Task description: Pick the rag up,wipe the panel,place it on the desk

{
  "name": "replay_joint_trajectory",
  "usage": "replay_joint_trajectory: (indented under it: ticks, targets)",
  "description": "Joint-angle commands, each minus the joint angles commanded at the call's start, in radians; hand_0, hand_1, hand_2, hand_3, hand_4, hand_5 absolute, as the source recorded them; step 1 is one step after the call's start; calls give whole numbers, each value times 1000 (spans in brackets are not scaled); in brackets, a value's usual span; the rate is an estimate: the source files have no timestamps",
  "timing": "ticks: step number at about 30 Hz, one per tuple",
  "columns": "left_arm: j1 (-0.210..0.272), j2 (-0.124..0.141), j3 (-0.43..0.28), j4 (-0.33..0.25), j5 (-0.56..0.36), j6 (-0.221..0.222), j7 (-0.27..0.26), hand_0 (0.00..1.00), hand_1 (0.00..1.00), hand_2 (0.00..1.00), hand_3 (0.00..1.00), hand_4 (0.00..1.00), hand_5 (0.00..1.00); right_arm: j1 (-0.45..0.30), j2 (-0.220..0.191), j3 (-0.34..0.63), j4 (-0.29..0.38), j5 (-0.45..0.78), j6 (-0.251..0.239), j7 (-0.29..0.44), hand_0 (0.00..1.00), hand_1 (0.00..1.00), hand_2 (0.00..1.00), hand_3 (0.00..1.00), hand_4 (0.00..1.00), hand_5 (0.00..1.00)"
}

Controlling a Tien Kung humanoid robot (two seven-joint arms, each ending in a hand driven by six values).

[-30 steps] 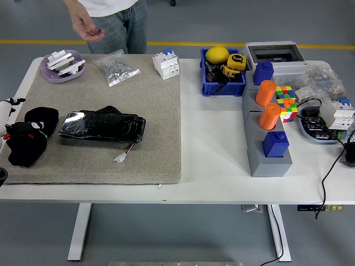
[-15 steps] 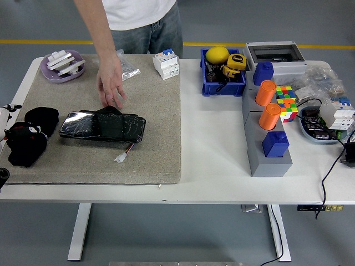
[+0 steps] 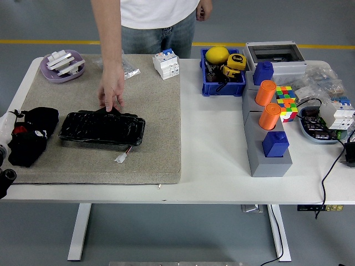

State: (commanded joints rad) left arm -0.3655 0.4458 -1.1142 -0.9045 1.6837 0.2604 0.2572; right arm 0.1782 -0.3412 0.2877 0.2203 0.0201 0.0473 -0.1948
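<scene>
Panel (image 3: pixel 102 128): now lying flatter on the mat (image 3: pixel 161 138); the person's hand (image 3: pixel 111 91) is pressing its far edge. Black rag (image 3: pixel 30 141): lying just left of it. My left hand (image 3: pixel 6 166) is down at the rag; finger state indeterminable. Pickup pending.

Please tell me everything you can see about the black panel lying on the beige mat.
The flat black rectangular panel looks glossy, as if wrapped in plastic film. It lies flat on the beige felt mat, long side across. A thin wire with a white plug leaves its front edge. The person's hand reaches its far edge.
</scene>
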Motion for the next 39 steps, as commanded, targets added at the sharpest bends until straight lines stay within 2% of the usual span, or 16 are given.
replay_joint_trajectory:
  ticks: [4, 5, 10, 11, 16, 17, 22, 23, 28, 29, 34, 35, 39]
  targets:
    - [-1, -2, 8, 3, -1, 7, 3, 550, 551, 842, 813, 983, 337, -1, -3, 1, -1, 1, -2, 0, 709, 590, 646, 637, 998, 567]
    - [-1, -3, 8, 4, 1, 13, 5, 490, 442, 826, 759, 882, 188, -2, -3, -1, -1, 5, -2, 2, 709, 590, 646, 637, 998, 567]
    - [0, -3, 15, 3, 1, 31, 3, 490, 442, 826, 759, 882, 188, -1, -6, 0, -1, 3, -3, 3, 709, 590, 646, 637, 998, 567]
    - [0, -3, 18, 4, 1, 38, 3, 402, 294, 764, 639, 759, 96, 0, -6, 1, -1, 0, -4, 3, 709, 591, 645, 637, 998, 566]
    - [2, -5, 25, 7, 8, 68, 3, 402, 294, 764, 639, 759, 96, 0, -7, 0, -2, 4, -5, 5, 709, 591, 645, 637, 998, 566]
    - [2, -5, 27, 7, 10, 73, 3, 359, 236, 637, 584, 628, 19, 1, -7, 0, -3, 3, -5, 5, 709, 591, 645, 640, 998, 568]
    - [4, -6, 34, 12, 19, 98, 0, 359, 236, 637, 584, 628, 19, 1, -9, 5, -3, -2, -7, 3, 709, 591, 645, 640, 998, 568]
    - [5, -7, 34, 15, 24, 102, 4, 321, 174, 566, 548, 478, 2, 0, -9, 3, -4, 3, -7, 5, 708, 591, 645, 640, 998, 567]
    - [9, -9, 38, 16, 47, 125, 9, 321, 174, 566, 548, 478, 2, 0, -10, 1, -5, 5, -7, 7, 708, 591, 645, 640, 998, 567]
    - [9, -9, 37, 16, 51, 129, 10, 307, 148, 518, 504, 233, 2, 0, -9, 1, -5, 5, -8, 7, 708, 591, 646, 640, 998, 568]
    - [13, -6, 37, 13, 48, 141, 7, 307, 148, 518, 504, 233, 2, 1, -9, 0, -6, 7, -8, 8, 708, 591, 646, 640, 998, 568]
    - [14, -6, 36, 12, 48, 143, 6, 299, 134, 477, 435, 251, 2, 1, -9, 0, -6, 8, -8, 9, 708, 591, 646, 639, 998, 568]
    - [18, -5, 34, 9, 36, 152, -5, 299, 134, 477, 435, 251, 2, 2, -8, -4, -7, 14, -9, 11, 708, 591, 646, 639, 998, 568]
